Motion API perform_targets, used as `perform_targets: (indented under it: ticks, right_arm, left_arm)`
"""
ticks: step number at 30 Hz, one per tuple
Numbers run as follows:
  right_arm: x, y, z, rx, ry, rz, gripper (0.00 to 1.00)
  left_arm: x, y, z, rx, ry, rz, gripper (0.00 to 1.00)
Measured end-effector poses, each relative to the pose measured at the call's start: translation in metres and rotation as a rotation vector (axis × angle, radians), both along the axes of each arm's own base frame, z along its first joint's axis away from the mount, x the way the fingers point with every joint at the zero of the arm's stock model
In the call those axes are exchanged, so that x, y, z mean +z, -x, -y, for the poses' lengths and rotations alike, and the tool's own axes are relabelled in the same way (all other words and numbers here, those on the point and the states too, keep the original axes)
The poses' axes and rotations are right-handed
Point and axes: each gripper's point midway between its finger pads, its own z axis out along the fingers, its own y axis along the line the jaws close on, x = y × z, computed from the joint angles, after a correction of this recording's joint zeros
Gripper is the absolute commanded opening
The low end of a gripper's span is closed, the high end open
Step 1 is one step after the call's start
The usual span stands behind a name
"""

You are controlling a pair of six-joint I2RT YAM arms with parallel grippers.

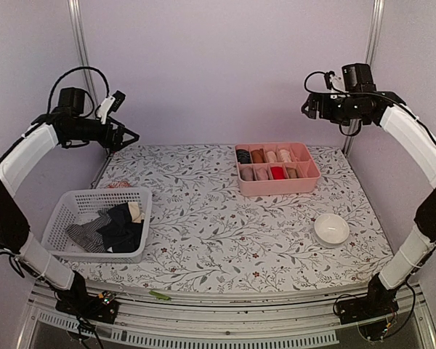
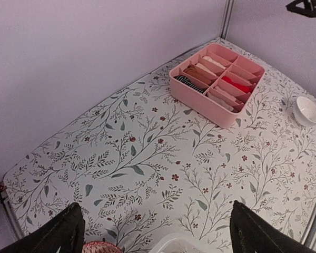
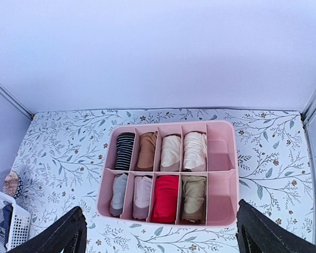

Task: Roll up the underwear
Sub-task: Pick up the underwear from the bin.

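I see a white table (image 1: 203, 218) printed with green sprigs and red flowers, a white bowl (image 1: 331, 228), and a white basket (image 1: 59, 218) of navy, cream and grey-striped underwear (image 1: 120, 231). The pink tray (image 3: 221, 191) holds striped, brown, cream, red and olive rolls (image 3: 165, 197).

On the counter (image 1: 203, 225), the basket (image 1: 58, 225) holding underwear (image 1: 112, 227) lies front left, the tray (image 1: 276, 187) behind, and the bowl (image 1: 331, 229) front right.

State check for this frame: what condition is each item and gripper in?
pink tray: eight compartments filled, two right-end ones empty
rolled underwear: rolled, set in tray compartments
white basket: upright, holding garments
loose underwear: unrolled, piled in basket
white bowl: upright, empty
left gripper: open, empty, raised
right gripper: open, empty, raised
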Motion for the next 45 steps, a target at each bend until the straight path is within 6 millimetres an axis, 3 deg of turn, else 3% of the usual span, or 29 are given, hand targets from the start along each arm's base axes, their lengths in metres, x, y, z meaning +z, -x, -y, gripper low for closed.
perform_targets:
  ticks: [3, 6, 8, 12, 15, 20, 26, 31, 35, 41, 45]
  right_arm:
    - [0.007, 0.021, 0.003, 0.011, -0.027, 0.044, 0.99]
    - [-0.012, 0.046, 0.004, 0.035, -0.049, 0.026, 0.99]
    - [-0.030, 0.060, 0.002, 0.059, -0.067, 0.000, 0.99]
    - [-0.065, 0.091, -0.002, 0.109, -0.113, -0.069, 0.99]
    - [-0.085, 0.113, -0.006, 0.146, -0.154, -0.114, 0.99]
    - [-0.109, 0.136, -0.015, 0.192, -0.230, -0.176, 0.99]
    - [-0.118, 0.143, -0.025, 0.219, -0.309, -0.226, 0.99]
    - [-0.114, 0.142, -0.028, 0.227, -0.327, -0.222, 0.99]
    - [-0.110, 0.136, -0.029, 0.229, -0.327, -0.217, 0.99]
    - [-0.115, 0.126, -0.033, 0.230, -0.323, -0.235, 0.99]
    - [-0.114, 0.120, -0.035, 0.232, -0.320, -0.237, 0.99]
  left_arm:
    - [-0.009, 0.006, -0.034, 0.080, 0.002, -0.046, 0.96]
    - [-0.035, 0.019, -0.068, 0.158, -0.016, -0.134, 0.96]
    - [-0.059, 0.031, -0.087, 0.198, -0.031, -0.208, 0.96]
    - [-0.130, 0.071, -0.123, 0.274, -0.084, -0.413, 0.96]
    - [-0.170, 0.098, -0.139, 0.311, -0.133, -0.527, 0.95]
    - [-0.215, 0.125, -0.162, 0.358, -0.282, -0.615, 0.77]
    - [-0.254, 0.118, -0.203, 0.409, -0.470, -0.656, 0.53]
    - [-0.272, 0.116, -0.214, 0.386, -0.534, -0.663, 0.49]
    - [-0.275, 0.112, -0.210, 0.355, -0.526, -0.641, 0.31]
    - [-0.278, 0.112, -0.198, 0.309, -0.472, -0.644, 0.45]
    - [-0.274, 0.119, -0.188, 0.272, -0.433, -0.667, 0.43]
